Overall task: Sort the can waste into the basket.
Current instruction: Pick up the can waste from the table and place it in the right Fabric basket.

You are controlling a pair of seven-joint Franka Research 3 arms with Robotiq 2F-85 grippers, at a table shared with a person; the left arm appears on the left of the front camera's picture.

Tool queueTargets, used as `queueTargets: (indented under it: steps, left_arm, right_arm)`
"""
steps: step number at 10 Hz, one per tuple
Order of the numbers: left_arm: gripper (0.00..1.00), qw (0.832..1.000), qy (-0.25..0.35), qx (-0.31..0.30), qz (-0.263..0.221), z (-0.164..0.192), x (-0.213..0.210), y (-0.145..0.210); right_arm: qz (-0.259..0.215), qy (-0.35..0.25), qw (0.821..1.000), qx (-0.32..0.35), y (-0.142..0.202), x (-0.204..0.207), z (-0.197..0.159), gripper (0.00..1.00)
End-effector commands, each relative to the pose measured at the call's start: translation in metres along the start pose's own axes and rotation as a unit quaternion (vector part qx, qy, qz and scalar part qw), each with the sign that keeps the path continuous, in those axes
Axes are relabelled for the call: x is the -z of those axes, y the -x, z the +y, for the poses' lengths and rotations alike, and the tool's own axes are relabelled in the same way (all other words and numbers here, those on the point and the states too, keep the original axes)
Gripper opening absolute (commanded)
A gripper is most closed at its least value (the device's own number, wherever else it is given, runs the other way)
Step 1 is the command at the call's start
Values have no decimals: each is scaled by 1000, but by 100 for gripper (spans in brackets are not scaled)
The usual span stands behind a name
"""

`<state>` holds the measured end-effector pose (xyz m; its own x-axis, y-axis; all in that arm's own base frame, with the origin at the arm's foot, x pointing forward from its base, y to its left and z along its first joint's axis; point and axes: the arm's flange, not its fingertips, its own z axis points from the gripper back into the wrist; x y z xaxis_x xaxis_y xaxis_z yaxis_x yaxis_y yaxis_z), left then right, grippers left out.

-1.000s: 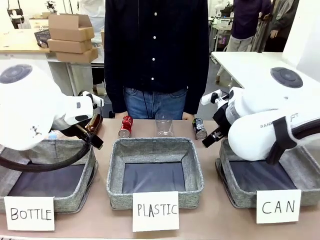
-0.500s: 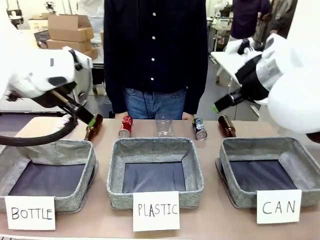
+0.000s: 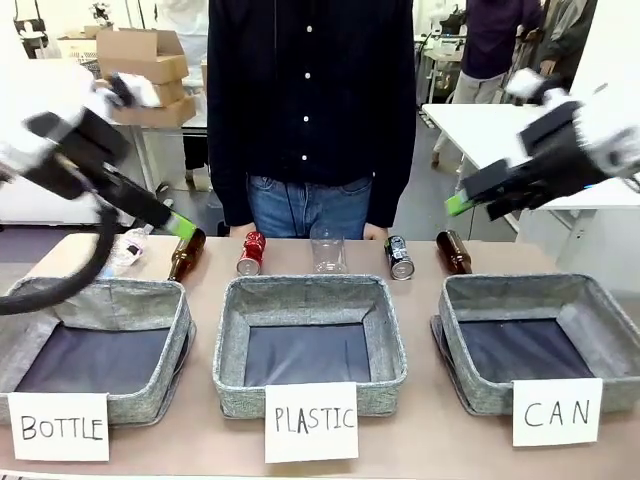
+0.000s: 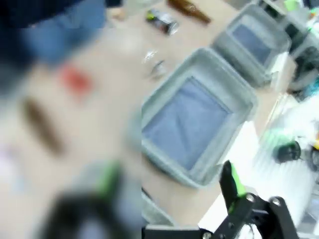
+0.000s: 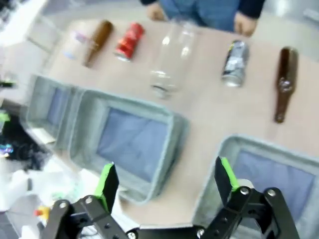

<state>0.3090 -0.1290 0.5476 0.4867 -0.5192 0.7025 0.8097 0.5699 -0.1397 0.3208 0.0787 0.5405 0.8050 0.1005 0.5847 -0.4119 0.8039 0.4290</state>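
Observation:
The red can [image 3: 251, 253] lies on the table's far side, left of a clear cup [image 3: 328, 250]; the black can [image 3: 399, 257] lies right of that cup. Both cans show in the right wrist view too, red [image 5: 129, 41] and black [image 5: 235, 63]. The basket carded "CAN" [image 3: 456, 330] stands at the near right with nothing in it. My right gripper [image 3: 475, 205] hangs open in the air above that basket's far edge. My left gripper [image 3: 172, 224] hovers open above the far left of the table. Its wrist view is blurred.
Like baskets carded "PLASTIC" [image 3: 228, 345] and "BOTTLE" [image 3: 178, 345] stand at the middle and left. Brown bottles lie at the far left [image 3: 186, 253] and far right [image 3: 454, 251]; a clear plastic bottle [image 3: 125, 250] lies farther left. A person stands at the far edge.
Both arms have risen from low over the outer baskets and swung outward. The right brown bottle, hidden before, now shows. Nothing on the table has moved.

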Motion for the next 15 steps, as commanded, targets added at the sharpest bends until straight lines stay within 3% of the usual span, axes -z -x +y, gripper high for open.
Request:
queueTargets:
  steps: [1, 4, 6, 7, 8, 9, 15]
  left_arm:
    - [100, 976, 197, -51, -76, 30, -37, 48]
    - [100, 934, 284, -91, -199, 62, -38, 84]
    - [100, 912, 301, -124, -250, 85, -42, 102]
    - [100, 912, 291, -143, -250, 90, -39, 102]
    - [100, 918, 266, -173, -239, 96, -38, 103]
    - [100, 907, 304, -134, -261, 103, -55, 96]
    - [100, 907, 304, -134, -261, 103, -55, 96]
  right_arm:
    - [-31, -155, 977, 146, 34, -46, -54, 100]
    - [-96, -157, 962, 200, 58, -63, -84, 100]
    - [-105, -136, 962, 214, 59, -62, -87, 100]
    - [-128, -88, 965, 211, 61, -62, -84, 100]
    - [-96, -152, 957, 227, 29, -89, -106, 100]
    - [-96, -152, 957, 227, 29, -89, -106, 100]
    - [-96, -152, 957, 227, 29, -89, -106, 100]
